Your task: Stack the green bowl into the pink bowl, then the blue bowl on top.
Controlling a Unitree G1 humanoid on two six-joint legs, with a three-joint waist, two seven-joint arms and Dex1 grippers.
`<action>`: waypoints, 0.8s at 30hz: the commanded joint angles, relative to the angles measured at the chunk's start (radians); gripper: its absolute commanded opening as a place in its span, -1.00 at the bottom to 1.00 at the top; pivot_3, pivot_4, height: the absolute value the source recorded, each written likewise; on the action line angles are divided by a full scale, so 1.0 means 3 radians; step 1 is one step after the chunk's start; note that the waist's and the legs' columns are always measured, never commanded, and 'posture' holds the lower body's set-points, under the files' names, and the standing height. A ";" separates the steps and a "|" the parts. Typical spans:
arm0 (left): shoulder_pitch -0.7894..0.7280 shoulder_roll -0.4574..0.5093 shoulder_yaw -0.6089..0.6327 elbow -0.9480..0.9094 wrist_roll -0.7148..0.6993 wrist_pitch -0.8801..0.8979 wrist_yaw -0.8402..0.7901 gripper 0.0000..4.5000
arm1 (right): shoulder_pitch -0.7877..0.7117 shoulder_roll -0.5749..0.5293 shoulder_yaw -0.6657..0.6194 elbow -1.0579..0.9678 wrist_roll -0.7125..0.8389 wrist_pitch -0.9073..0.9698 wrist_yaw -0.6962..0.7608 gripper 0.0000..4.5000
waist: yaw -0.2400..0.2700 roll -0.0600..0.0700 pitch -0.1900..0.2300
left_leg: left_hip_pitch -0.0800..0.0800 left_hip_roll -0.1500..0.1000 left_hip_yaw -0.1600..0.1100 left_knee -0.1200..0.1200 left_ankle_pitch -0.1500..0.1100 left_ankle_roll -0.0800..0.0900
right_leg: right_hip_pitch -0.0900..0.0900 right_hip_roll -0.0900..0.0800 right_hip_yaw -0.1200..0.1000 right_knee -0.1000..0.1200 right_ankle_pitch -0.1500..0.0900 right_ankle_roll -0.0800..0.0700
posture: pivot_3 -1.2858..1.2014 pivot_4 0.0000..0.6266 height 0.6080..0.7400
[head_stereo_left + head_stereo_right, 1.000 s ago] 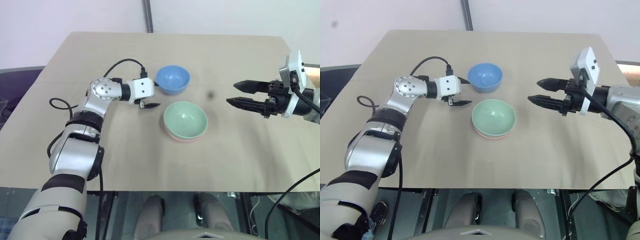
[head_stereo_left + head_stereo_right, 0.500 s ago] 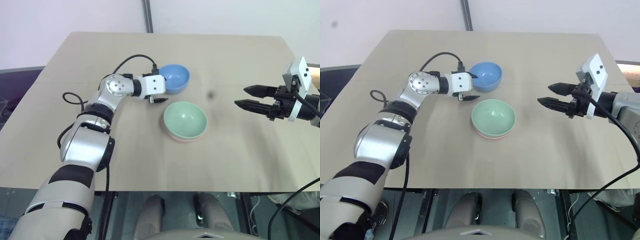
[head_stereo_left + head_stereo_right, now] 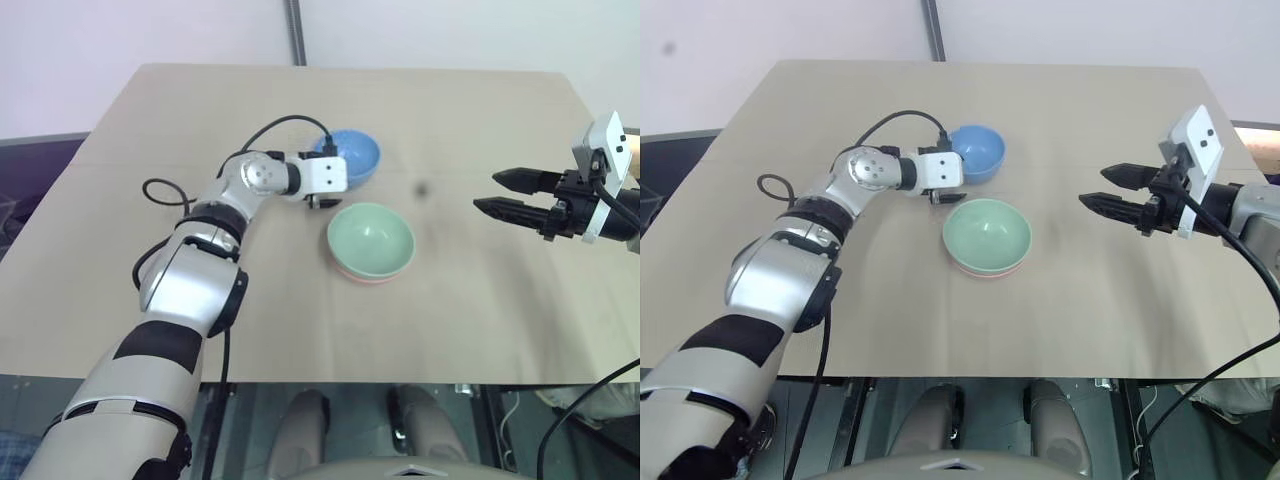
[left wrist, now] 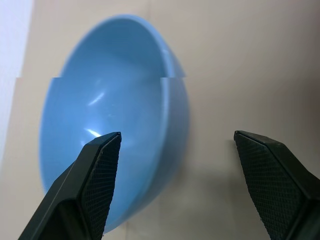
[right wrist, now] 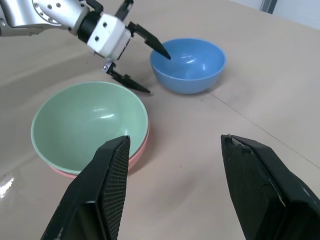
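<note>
The fingers of the left gripper (image 5: 134, 59) are standing wide apart and holding nothing, one fingertip (image 4: 102, 165) reaching over the rim into the blue bowl (image 3: 352, 155) and the other outside its wall, so the rim is lying between them. The fingers of the right gripper (image 3: 512, 194) are also spread and empty, hovering near the desk's (image 3: 480, 300) right edge, well apart from the bowls.

The blue bowl is sitting upright toward the desk's far edge, around the middle. Just nearer the front edge, the green bowl (image 3: 371, 237) is already nesting in the pink bowl (image 5: 139, 153), whose rim is peeking out beneath it.

Judging by its look, the blue bowl is light, stiff, smooth plastic, not fragile but probably slippery. The thin rim is looking like the sensible place to pinch, one finger inside and one outside, squeezing firmly enough that it is not tilting or sliding free.

No brand, label or writing is showing on any bowl.
</note>
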 commanded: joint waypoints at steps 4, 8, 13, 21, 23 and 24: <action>-0.0095 -0.0066 -0.0068 0.0044 0.0126 0.0129 0.0144 0.70 | -0.0053 -0.0030 -0.0115 -0.0072 0.0011 -0.0062 -0.0018 0.43 | 0.0004 0.0000 0.0000 | 0.0000 0.0000 0.0000 0.0000 0.0000 0.0000 | 0.0000 0.0000 0.0000 0.0000 0.0000 0.0000 | 0.03 -0.52 1.00; -0.0120 -0.0104 -0.0070 0.0047 0.0147 0.0128 0.0251 0.59 | -0.0055 -0.0027 -0.0105 -0.0069 0.0000 -0.0073 -0.0016 0.43 | 0.0007 0.0000 0.0000 | 0.0001 0.0000 0.0000 0.0000 0.0000 0.0000 | 0.0001 0.0000 0.0000 0.0001 0.0000 0.0000 | 0.03 -0.52 1.00; -0.0130 -0.0118 -0.0028 0.0058 0.0123 0.0149 0.0259 -0.27 | -0.0036 -0.0029 -0.0116 -0.0080 0.0003 -0.0072 -0.0011 0.43 | 0.0006 0.0000 0.0000 | 0.0000 0.0000 0.0000 0.0000 0.0000 0.0000 | 0.0001 0.0000 0.0000 0.0000 0.0000 0.0000 | 0.03 -0.52 1.00; -0.0170 -0.0013 -0.0019 0.0022 0.0112 0.0012 0.0227 -0.27 | -0.0065 -0.0021 -0.0074 -0.0054 -0.0018 -0.0093 0.0009 0.43 | 0.0003 0.0000 0.0000 | 0.0000 0.0000 0.0000 0.0000 0.0000 0.0000 | 0.0001 0.0000 0.0000 0.0001 0.0000 0.0000 | 0.03 -0.52 1.00; -0.0217 0.0053 0.0009 -0.0004 0.0077 -0.0058 0.0148 -0.27 | -0.0066 -0.0025 -0.0064 -0.0040 -0.0032 -0.0107 0.0023 0.43 | 0.0000 0.0000 0.0000 | 0.0000 0.0000 0.0000 0.0000 0.0000 0.0000 | 0.0000 0.0000 0.0000 0.0001 0.0000 0.0000 | 0.03 -0.52 1.00; -0.0234 0.0084 0.0026 -0.0018 0.0052 -0.0095 0.0096 -0.27 | -0.0065 -0.0022 -0.0060 -0.0042 -0.0036 -0.0109 0.0024 0.43 | -0.0001 0.0000 0.0000 | 0.0000 0.0000 0.0000 0.0000 0.0000 0.0000 | 0.0000 0.0000 0.0000 0.0001 0.0000 0.0000 | 0.03 -0.52 1.00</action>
